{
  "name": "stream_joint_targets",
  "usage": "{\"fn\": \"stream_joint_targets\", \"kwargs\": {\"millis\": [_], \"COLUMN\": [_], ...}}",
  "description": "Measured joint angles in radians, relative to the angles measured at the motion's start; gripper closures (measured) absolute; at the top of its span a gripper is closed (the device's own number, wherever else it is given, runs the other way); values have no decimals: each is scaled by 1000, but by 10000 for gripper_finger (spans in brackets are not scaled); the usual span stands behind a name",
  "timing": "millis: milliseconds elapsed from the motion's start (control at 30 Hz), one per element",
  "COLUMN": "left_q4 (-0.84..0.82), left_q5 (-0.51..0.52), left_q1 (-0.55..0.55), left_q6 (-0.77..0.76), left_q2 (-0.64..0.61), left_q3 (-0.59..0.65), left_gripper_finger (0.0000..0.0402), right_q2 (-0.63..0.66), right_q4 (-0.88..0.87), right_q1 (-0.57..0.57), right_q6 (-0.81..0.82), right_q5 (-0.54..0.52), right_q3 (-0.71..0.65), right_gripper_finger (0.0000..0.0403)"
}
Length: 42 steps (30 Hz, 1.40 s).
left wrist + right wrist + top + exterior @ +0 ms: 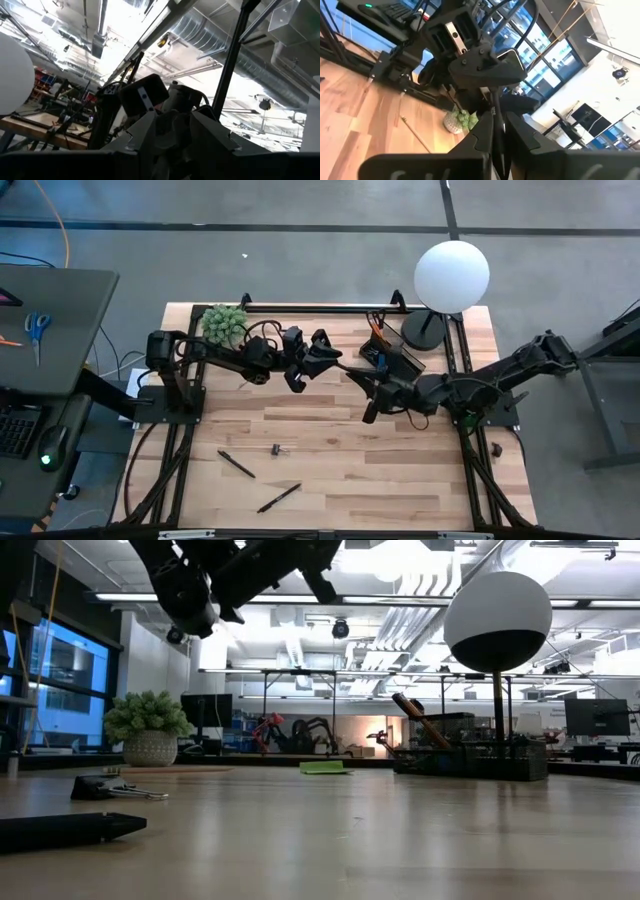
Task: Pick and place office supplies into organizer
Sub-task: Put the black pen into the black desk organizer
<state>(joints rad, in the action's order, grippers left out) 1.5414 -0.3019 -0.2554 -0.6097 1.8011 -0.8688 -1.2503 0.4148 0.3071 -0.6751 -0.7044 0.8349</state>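
Pens show from above and from low down, while the right end effector, seen from its wrist, clamps a thin rod.

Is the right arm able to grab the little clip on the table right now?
Probably not yet. The right gripper is shut on a thin dark item; whether the left gripper grips it too cannot be told. The binder clip lies in the open with bare wood around it, so nothing blocks it.

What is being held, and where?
A thin dark pen, pinched at one end by the right claw; whether the left claw grips it cannot be told.
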Motion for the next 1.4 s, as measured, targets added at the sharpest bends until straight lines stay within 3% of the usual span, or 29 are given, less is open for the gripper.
{"fn": "stream_joint_targets", "kwargs": {"millis": [100,300,567,833,1200,1300,1400], "left_q4": [-2,-15,-74,-132,-180,-230,-303], "left_q5": [2,6,15,11,-3,-60,-244], "left_q1": [0,0,-1,2,1,-1,-40], "left_q6": [16,88,140,177,209,222,220], "left_q2": [0,0,-2,0,0,0,-14], "left_q3": [0,1,-2,-2,-2,-2,-1], "left_gripper_finger": [312,393,396,401,401,402,402], "right_q2": [1,-19,-80,-158,-185,-185,-174], "right_q4": [-24,-30,-69,-109,-96,-157,-305], "right_q1": [-6,-16,-78,-137,-192,-204,-206], "right_q6": [25,57,186,306,388,445,507], "right_q5": [7,23,77,259,266,266,267], "right_q3": [0,0,0,0,0,0,0], "right_gripper_finger": [384,376,350,336,348,347,348]}}
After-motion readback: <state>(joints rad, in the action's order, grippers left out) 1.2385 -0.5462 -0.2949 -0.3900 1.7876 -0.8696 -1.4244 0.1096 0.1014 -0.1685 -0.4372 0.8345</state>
